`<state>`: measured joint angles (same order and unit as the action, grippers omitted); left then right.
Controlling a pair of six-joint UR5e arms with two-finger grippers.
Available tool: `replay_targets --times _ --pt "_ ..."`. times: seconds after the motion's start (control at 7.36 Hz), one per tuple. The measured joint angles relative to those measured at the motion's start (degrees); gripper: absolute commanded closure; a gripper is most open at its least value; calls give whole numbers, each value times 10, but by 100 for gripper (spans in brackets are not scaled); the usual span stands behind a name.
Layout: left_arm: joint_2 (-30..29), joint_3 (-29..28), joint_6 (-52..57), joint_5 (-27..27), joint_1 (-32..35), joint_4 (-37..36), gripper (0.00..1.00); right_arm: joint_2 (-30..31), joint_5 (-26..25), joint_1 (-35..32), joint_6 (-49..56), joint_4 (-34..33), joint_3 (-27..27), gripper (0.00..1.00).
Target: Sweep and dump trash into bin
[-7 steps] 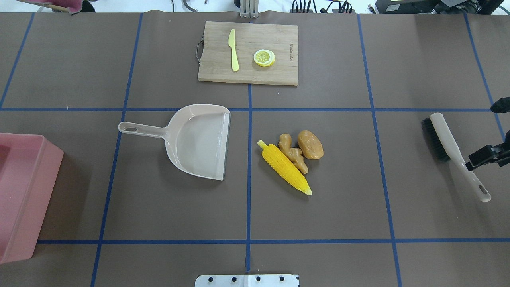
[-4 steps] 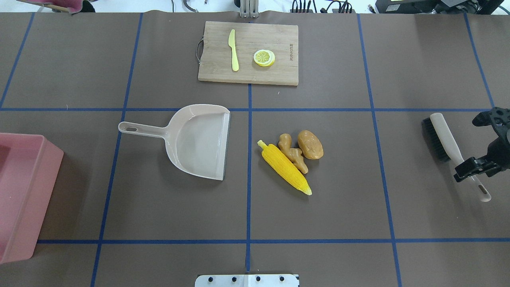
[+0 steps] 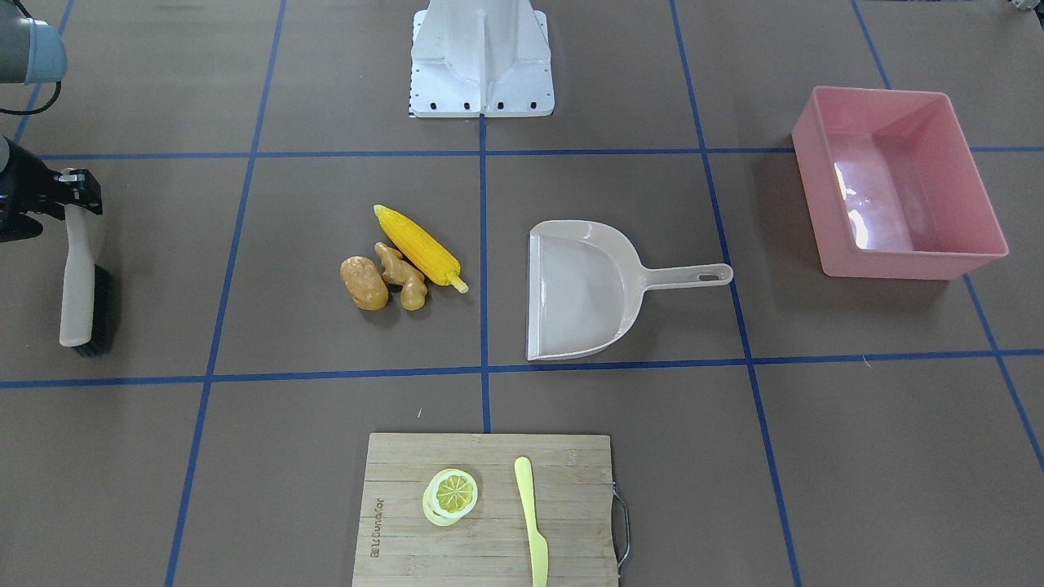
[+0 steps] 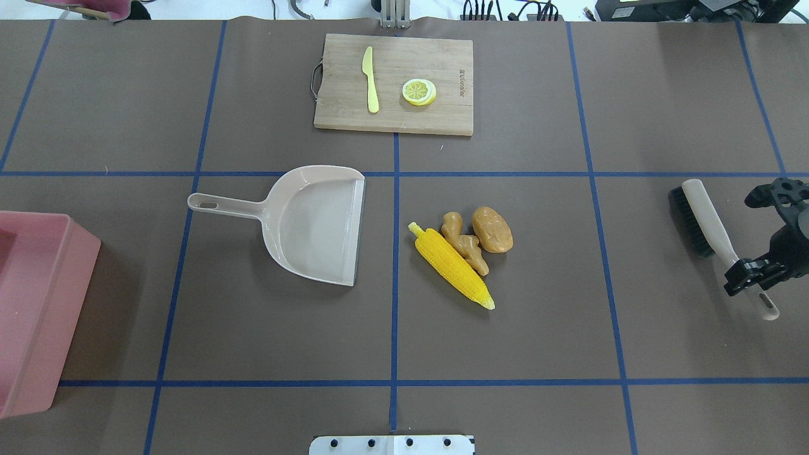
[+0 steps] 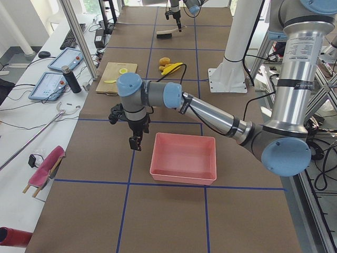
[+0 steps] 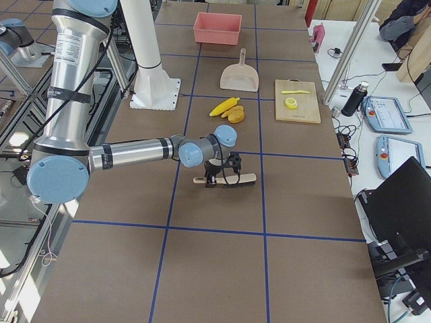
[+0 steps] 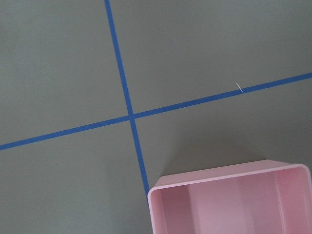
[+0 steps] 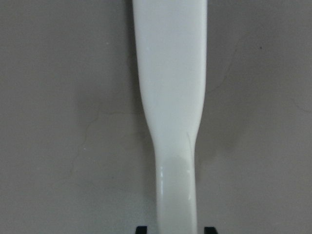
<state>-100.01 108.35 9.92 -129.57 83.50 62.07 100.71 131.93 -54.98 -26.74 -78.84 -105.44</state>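
Beige plastic dustpan (image 4: 316, 227) lies flat mid-table, mouth toward the trash, handle toward the bin (image 4: 47, 316). Trash sits in a tight cluster just off the dustpan's mouth, not touching it: corn cob (image 4: 452, 268) nearest the mouth, ginger root (image 4: 466, 243) lying along it, potato (image 4: 492, 229) on the ginger's far side, touching it. Bin stands upright well beyond the dustpan's handle end, pink, glossy inside. Brush (image 4: 708, 218) lies well past the trash from the dustpan, bristles toward the dustpan side, handle tip pointing back toward the robot. Right gripper (image 4: 749, 276) is down at the brush handle near its tip end: fingertips straddle the handle w/ a sliver of table showing each side in the wrist view, so parted, not clamped. Left gripper (image 5: 135, 142) hangs over bare table just beside the bin, out past the dustpan's handle end; its fingers are wide open. Wooden cutting board (image 4: 442, 57) lies beyond the dustpan on the side away from the robot, w/ a pale yellow knife (image 4: 370, 79) & lemon slice (image 4: 419, 91) on it, apart from each other.
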Motion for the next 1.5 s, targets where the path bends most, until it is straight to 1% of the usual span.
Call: replay_targets --times 0.14,0.27,0.54,0.68,0.95,1.22,1.5 --pt "-32 2 2 33 -23 -36 0 -1 0 0 2 0 2 100" --pt "-50 12 5 50 -37 -49 1 -2 0 0 2 0 3 100" --pt "-77 36 8 60 -79 -44 1 -4 0 0 3 1 2 100" --pt "-93 47 8 60 -109 -25 1 -6 1 -1 3 1 -1 100" --pt "-106 72 8 62 -175 38 1 -7 3 -4 0 0 -15 100" --pt "-105 71 9 60 -214 67 1 -11 14 -7 -14 0 -36 100" --pt "-108 54 16 61 -242 129 1 -34 43 -5 -53 0 -47 100"
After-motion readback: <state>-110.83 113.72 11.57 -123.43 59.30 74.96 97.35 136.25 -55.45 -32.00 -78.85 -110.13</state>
